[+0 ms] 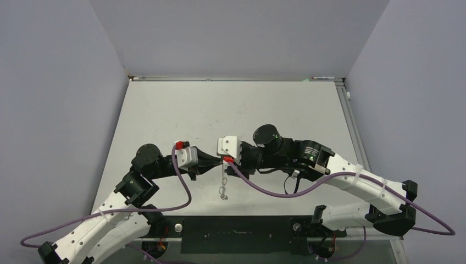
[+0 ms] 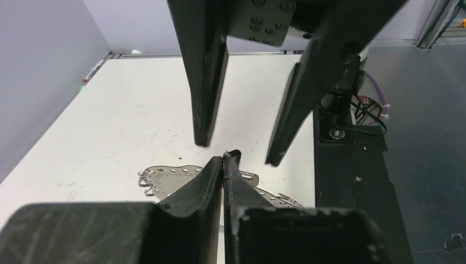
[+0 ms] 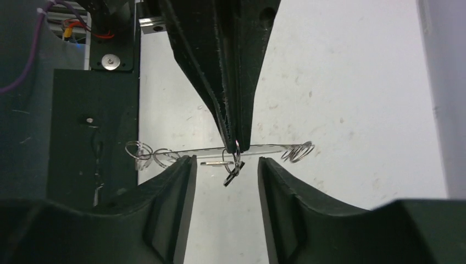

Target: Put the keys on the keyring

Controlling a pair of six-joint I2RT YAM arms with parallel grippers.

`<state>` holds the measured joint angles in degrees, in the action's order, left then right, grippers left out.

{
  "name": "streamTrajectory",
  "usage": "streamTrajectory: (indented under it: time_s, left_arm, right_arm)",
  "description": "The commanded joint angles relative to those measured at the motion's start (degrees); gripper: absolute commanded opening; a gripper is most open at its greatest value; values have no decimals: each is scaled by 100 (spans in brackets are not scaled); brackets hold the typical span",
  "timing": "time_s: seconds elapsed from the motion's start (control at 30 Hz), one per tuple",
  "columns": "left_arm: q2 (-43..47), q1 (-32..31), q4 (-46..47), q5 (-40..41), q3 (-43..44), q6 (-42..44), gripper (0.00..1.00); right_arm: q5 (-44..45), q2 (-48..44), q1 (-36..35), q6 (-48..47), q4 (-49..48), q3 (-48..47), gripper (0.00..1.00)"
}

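The keyring (image 1: pixel 222 190) stretches back towards the near table edge. Its middle is pinched by the left gripper (image 3: pixel 235 140), whose fingers are pressed fully together on the wire. Just below that pinch the key (image 3: pixel 231 173) dangles between the right gripper's (image 3: pixel 226 160) parted, empty fingers. I can't tell if it's threaded. I'd hold the pinch firm and draw the right straight back.

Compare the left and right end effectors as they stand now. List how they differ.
1. The left end effector is shut; the right end effector is open.
2. The left end effector pinches the wire of the keyring; the right end effector grips nothing, its jaws standing either side of that hoop.
Shared: both are black two-finger end effectors, and they meet tip to tip, facing each other at the keyring.
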<state>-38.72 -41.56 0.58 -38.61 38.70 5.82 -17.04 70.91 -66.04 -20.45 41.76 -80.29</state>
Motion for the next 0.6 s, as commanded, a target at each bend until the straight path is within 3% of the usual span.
streamTrajectory:
  time_s: [0.0,0.13,0.57]
  left_arm:
    - [222,166,837,231,-85,-313,0]
    - [244,336,1286,35,-189,-633,0]
    - [360,465,2490,-363,-509,-1579,0]
  right_arm:
    - [23,-681,0,216,-1118,245,53]
    - [6,-1043,117,307,-1391,472,55]
    - [-884,-1097,663,503,-1895,867,39]
